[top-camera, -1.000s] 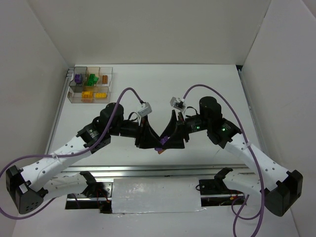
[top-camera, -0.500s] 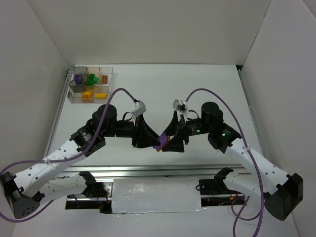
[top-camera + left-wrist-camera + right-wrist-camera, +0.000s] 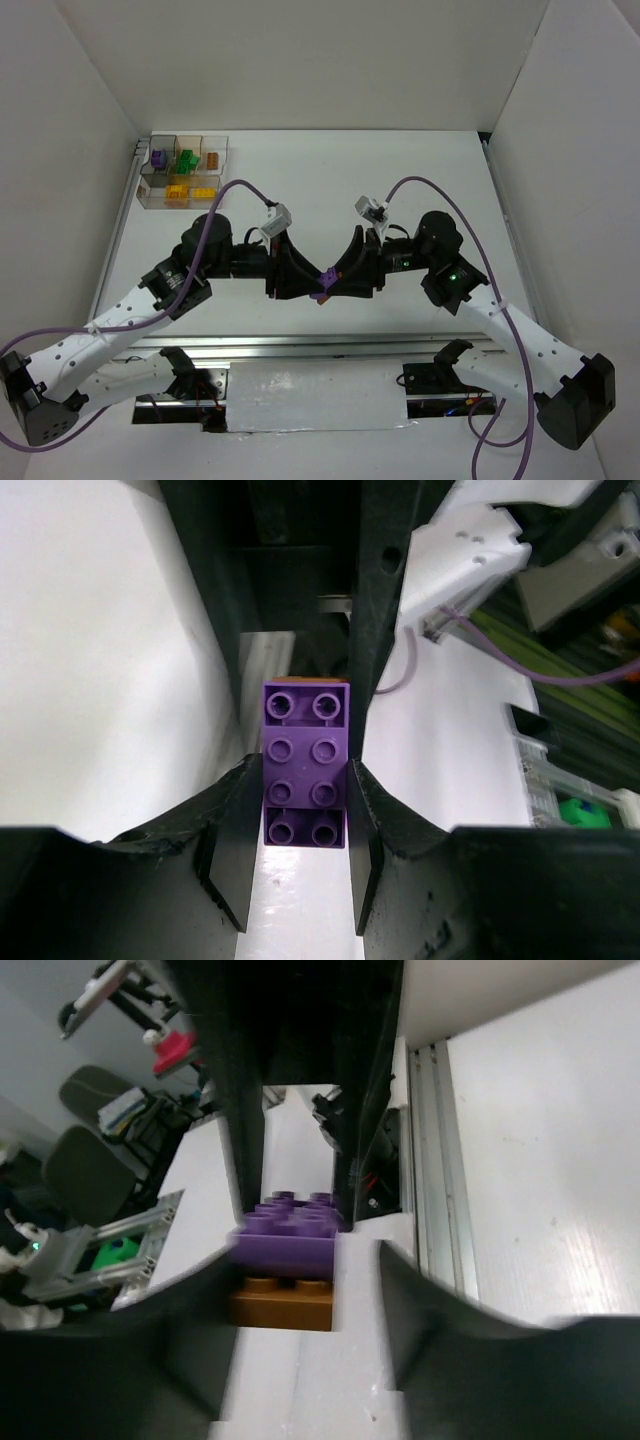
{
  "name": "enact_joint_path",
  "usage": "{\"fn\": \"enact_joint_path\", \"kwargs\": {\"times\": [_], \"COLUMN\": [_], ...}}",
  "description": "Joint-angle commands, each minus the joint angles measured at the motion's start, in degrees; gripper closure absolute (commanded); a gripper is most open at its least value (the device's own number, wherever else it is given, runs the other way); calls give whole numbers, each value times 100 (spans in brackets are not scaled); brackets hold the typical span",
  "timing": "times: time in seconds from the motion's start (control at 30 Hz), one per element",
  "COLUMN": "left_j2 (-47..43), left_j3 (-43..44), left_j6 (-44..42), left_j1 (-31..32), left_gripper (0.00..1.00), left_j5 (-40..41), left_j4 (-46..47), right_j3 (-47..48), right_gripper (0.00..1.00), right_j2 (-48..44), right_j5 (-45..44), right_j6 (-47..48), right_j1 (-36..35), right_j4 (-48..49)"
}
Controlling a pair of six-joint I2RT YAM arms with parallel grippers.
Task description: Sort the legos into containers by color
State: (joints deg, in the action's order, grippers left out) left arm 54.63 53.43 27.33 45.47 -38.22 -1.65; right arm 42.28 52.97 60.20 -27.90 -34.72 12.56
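Note:
A purple lego (image 3: pixel 306 730) is clamped between the fingers of my left gripper (image 3: pixel 305 772), which is shut on it. In the right wrist view this purple lego (image 3: pixel 290 1235) sits stacked on a brown lego (image 3: pixel 283 1300). My right gripper (image 3: pixel 305 1260) faces the stack from the other side. Its left finger is at the bricks, while its right finger (image 3: pixel 430 1310) stands apart with a gap, and the picture is blurred. From above, both grippers meet at the stack (image 3: pixel 322 283) near the table's front middle. The containers (image 3: pixel 146 190) stand at the far left.
The tray's cells hold a purple lego (image 3: pixel 157 157), green legos (image 3: pixel 186 158), an orange-brown one (image 3: pixel 212 159) and yellow ones (image 3: pixel 178 192). A metal rail (image 3: pixel 300 345) runs along the near table edge. White walls close in both sides.
Both wrists have drawn slightly apart from each other around the stack. The right gripper's fingers have come closer to the bricks. The left grip on the purple lego is unchanged.

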Motion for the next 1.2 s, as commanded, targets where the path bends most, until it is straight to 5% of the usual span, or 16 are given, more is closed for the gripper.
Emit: {"fn": "enact_joint_path", "kwargs": {"times": [0.0,0.07,0.2,0.27,0.33,0.4,0.5,0.6,0.8,0.97,1.17], "left_j2": [-119,-128,-163,-155,-155,-102,30,83,56,179,232], "left_j3": [-17,-17,18,36,45,36,36,-8,-43,-43,-52], "left_j6": [35,35,18,9,26,35,62,88,88,106,97], "left_j1": [23,23,23,23,14,14,23,14,23,14,14], "left_gripper": [100,100,100,100,100,100,88,60,39,34,41], "left_j5": [-133,-125,-37,-37,-115,-264,-493,-564,-555,-564,-529], "left_j4": [350,332,279,270,305,393,411,446,446,402,341], "right_j3": [-9,8,-36,-80,-106,-89,-45,34,122,175,272], "right_gripper": [54,59,41,40,61,100,100,100,100,100,100], "right_j2": [-94,-59,-6,3,-6,-32,-59,-138,-112,-76,-32], "right_j5": [26,18,140,184,220,185,289,246,246,237,255], "right_j6": [-154,-111,-14,4,56,22,83,223,408,478,496], "right_j1": [27,27,18,27,18,27,18,18,18,18,27], "right_j4": [485,380,309,318,300,300,247,2,-236,-324,-377]}}
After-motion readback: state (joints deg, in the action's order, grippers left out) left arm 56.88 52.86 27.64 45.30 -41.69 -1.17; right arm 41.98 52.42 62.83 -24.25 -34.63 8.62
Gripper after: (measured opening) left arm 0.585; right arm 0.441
